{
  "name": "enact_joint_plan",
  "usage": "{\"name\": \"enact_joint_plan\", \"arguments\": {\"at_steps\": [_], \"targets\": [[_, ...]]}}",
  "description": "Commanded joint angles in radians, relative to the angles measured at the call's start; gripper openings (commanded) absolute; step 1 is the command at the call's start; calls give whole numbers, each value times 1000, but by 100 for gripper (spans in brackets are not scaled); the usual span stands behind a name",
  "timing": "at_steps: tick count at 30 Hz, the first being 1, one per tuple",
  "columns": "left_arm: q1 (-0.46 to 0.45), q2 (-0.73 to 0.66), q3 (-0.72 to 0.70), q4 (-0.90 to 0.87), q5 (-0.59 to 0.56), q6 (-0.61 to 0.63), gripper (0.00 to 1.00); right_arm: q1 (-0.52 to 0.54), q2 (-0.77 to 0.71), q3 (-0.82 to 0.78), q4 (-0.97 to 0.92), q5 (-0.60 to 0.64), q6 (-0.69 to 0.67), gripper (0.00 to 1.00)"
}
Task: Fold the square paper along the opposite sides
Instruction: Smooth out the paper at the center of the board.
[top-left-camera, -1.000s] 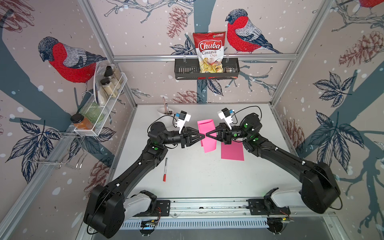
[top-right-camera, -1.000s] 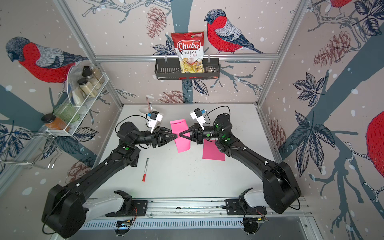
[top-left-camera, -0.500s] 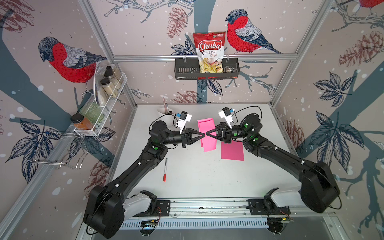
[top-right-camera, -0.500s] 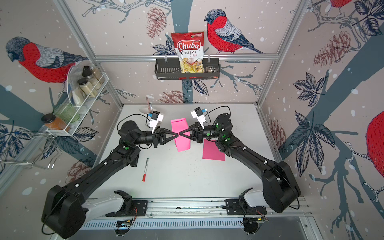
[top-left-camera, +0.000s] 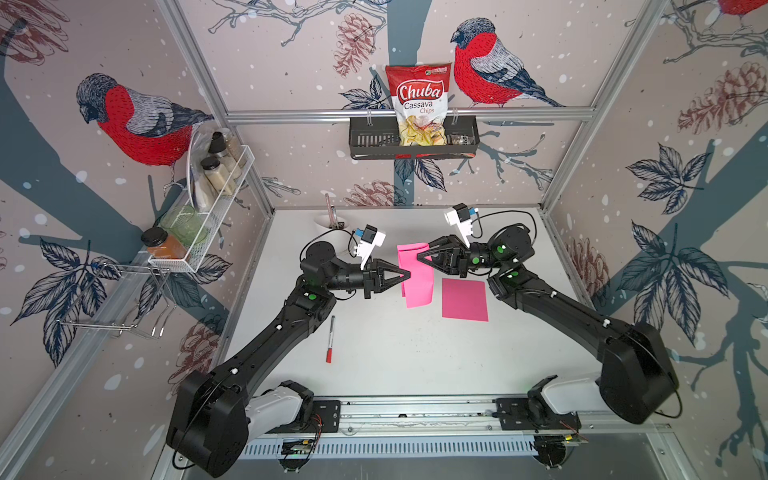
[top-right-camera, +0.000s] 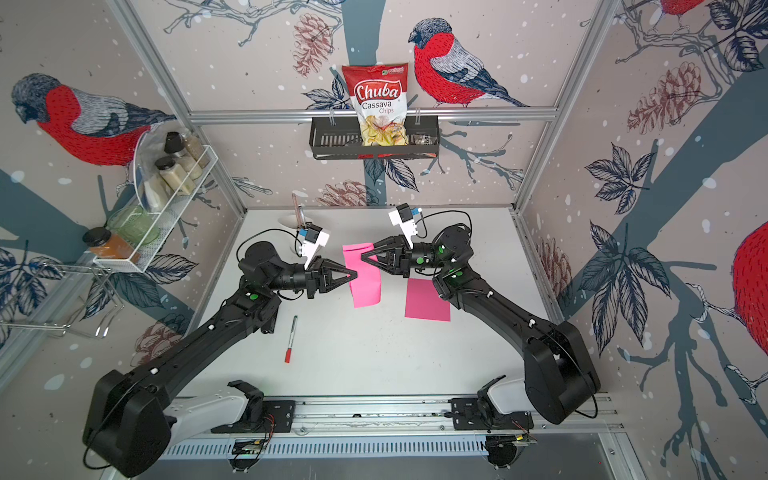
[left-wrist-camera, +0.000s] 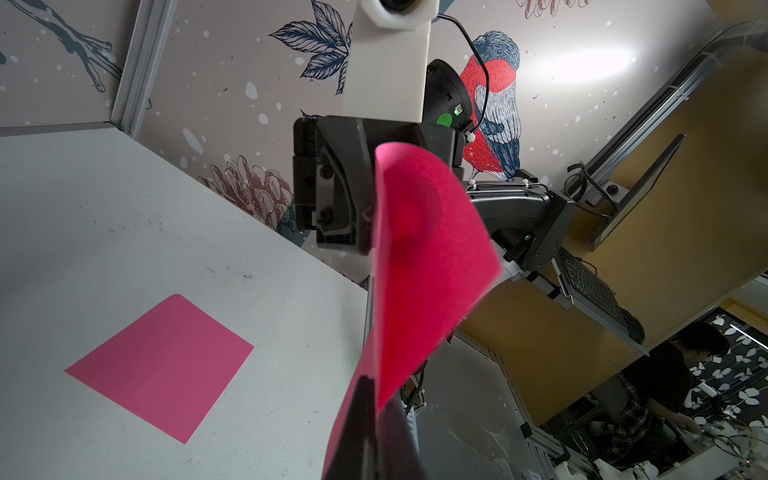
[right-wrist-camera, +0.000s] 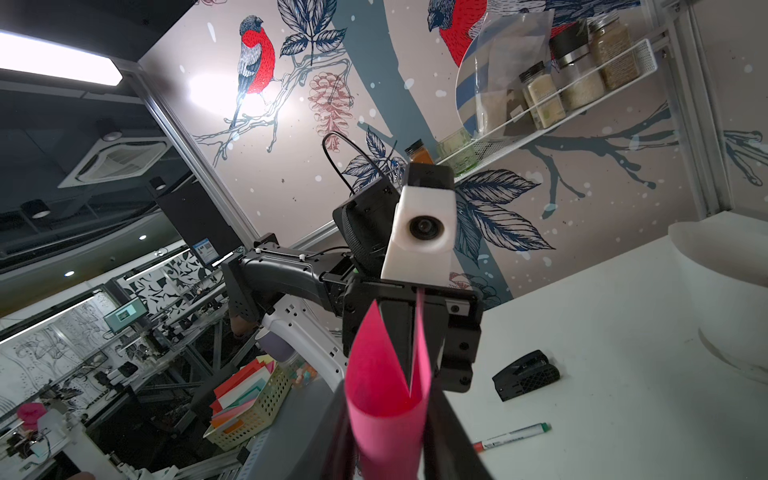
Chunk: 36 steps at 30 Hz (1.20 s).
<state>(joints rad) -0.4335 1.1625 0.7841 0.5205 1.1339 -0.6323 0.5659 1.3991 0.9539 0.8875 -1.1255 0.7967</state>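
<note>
The left gripper is clamped on one edge of the pink paper, which is held off the table between the two arms, bent into a loop. The right gripper meets the sheet from the opposite side. In the right wrist view its fingers flank the curl, but whether they press it I cannot tell. A second pink sheet lies flat just beside, and a red marker lies nearer the left arm
</note>
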Motion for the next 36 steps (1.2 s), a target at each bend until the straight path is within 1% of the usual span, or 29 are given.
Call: {"name": "enact_joint_plan", "arguments": {"at_steps": [1,5,7,8,9,10,11,13,14,16,18,21,22,26,27,30,32,34,36], "targets": [[-2,-7,-6,37,17,3,0,-6,5,7,89,6,64,15],[-2,-5,-8,23,16,17,0,-6,2,7,97,7,74,1],[-2,-4,-8,24,16,18,0,-8,-2,7,94,9,73,0],[-2,-4,-6,30,15,13,0,-8,-4,6,89,10,70,3],[-2,-3,-5,38,15,6,0,-9,-6,8,86,9,64,14],[-2,-4,-2,57,19,-7,0,-9,-9,9,79,7,51,38],[-3,-5,-1,91,24,-35,0,-11,-14,8,54,4,20,56],[-3,-10,2,175,36,-100,0,-15,-35,7,-42,7,-80,76],[-2,-13,10,201,38,-123,0,-17,-50,-2,-104,18,-149,83],[-2,-12,34,218,45,-142,0,-16,-82,-34,-173,48,-238,93],[-2,-7,51,250,55,-168,0,-14,-101,-87,-145,66,-257,99],[-1,11,74,259,62,-174,0,-5,-98,-130,-82,62,-217,100],[-1,19,79,264,62,-177,0,0,-94,-135,-64,54,-202,97],[1,52,81,289,67,-191,0,6,-94,-151,-11,16,-159,76],[0,57,80,290,68,-189,0,6,-98,-154,-7,10,-154,70],[2,71,80,280,64,-177,0,9,-115,-164,-7,-5,-152,44],[4,77,81,267,61,-167,0,9,-123,-168,-12,-9,-152,30],[7,80,81,253,59,-159,0,10,-131,-170,-28,-8,-162,19],[10,81,80,245,57,-154,0,10,-138,-170,-47,-5,-175,11]]}}
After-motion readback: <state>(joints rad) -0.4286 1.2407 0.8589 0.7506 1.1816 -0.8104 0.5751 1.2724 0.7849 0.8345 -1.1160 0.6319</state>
